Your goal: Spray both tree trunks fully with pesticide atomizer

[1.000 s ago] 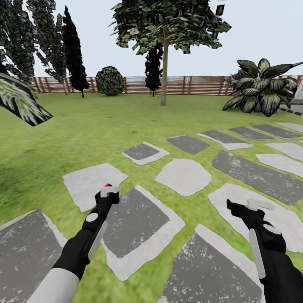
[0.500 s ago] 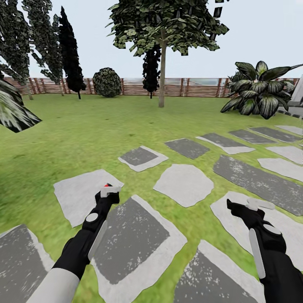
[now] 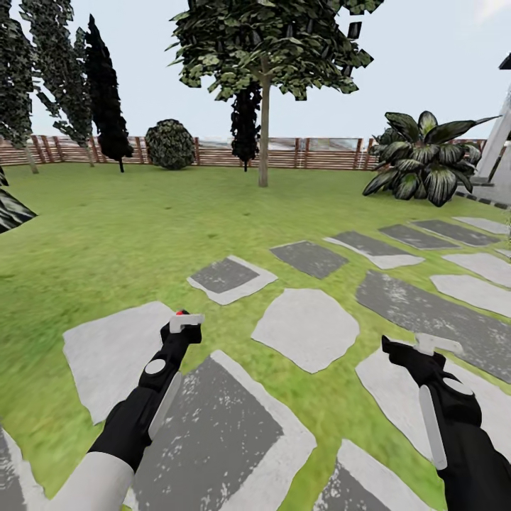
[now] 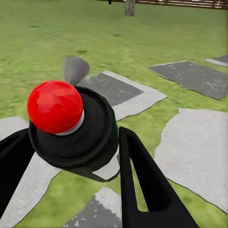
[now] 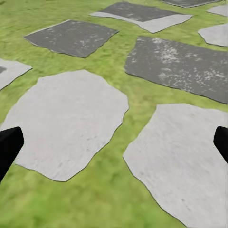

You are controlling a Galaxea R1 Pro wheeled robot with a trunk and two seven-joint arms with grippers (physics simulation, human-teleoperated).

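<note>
My left gripper [image 3: 182, 324] is shut on the pesticide atomizer [image 4: 76, 135], a near-black bottle with a white label, a red round cap and a grey trigger. In the head view only the atomizer's red tip [image 3: 181, 312] peeks above the fingers. One tree [image 3: 264, 42] with a straight grey-brown trunk [image 3: 263, 135] stands far ahead on the lawn, near the fence. My right gripper [image 3: 420, 348] hangs open above the stepping stones, and its black fingertips [image 5: 8, 148] frame bare stone and grass.
Grey and pale stepping stones [image 3: 306, 328] lie in the grass under both arms. A wooden slat fence [image 3: 319, 152] closes the far side. Black conifers [image 3: 105, 92], a round bush [image 3: 169, 144] and a broad-leaved plant [image 3: 419, 160] stand along it. A white building edge [image 3: 497, 138] is at the right.
The whole picture has shifted: stones and lawn slide down and left, the tree sits slightly further left, so the camera has moved. Both arms keep their pose; the atomizer stays gripped.
</note>
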